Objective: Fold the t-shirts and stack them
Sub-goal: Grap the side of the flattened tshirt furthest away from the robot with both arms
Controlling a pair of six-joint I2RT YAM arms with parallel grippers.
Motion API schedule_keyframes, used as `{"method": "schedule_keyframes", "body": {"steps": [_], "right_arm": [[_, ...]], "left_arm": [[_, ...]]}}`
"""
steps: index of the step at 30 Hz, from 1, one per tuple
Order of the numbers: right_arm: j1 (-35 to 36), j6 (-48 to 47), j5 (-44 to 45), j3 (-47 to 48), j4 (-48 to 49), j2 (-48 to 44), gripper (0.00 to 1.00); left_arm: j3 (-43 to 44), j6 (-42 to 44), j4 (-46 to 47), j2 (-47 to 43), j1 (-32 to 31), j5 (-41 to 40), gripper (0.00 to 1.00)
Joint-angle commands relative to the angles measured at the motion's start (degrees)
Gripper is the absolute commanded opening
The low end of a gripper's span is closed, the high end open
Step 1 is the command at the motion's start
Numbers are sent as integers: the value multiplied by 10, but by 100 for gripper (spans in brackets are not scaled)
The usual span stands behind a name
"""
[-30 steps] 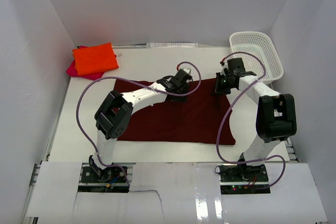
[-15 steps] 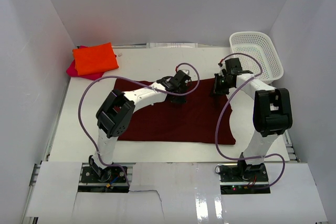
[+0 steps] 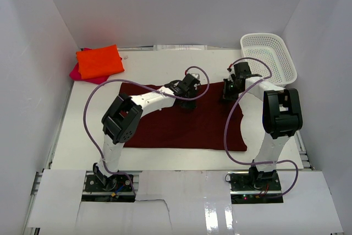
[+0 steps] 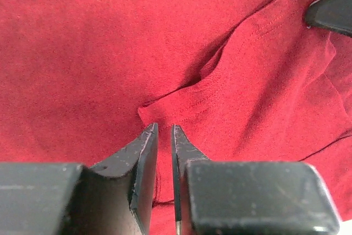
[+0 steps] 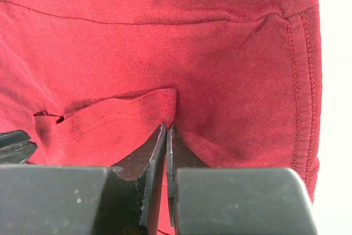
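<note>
Maroon cloth fills the middle of a white table: a dark maroon t-shirt lies spread out flat, seen from above. Both robot arms reach over it to its far edge. The left gripper is down on the cloth near the middle of that edge. The right gripper is down near the far right corner, well apart from the left one.

In the left wrist view the jaws are opening to a narrow slit, their tips at the corner of a small raised fold with a stitched hem. In the right wrist view the jaws are almost together, nipping the end of a hemmed fold beside the shirt's stitched right edge.

At the far left corner of the table a folded bright orange t-shirt rests on top of a magenta-pink t-shirt, whose edge peeks out beneath. A white mesh basket stands at the far right corner
</note>
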Motion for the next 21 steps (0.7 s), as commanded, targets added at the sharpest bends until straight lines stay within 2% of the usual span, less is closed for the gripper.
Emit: {"method": "schedule_keyframes", "body": {"steps": [1,3,5,8,21], "right_arm": [[3,2,6,21,13,-2,8],[3,2,6,20,13,-3,8],[3,2,5,20,13,-5,8],[3,1,4,20,13,-4,8],[3,1,9,21,10,-1,8]], "left_arm": [[2,-7,10,10,3,20,27],[4,-8,5,18,4,19,29],[3,-12,3,21,7,14,36],[0,-13,1,20,7,7,41],[7,-14,-14,23,9,-17,39]]}}
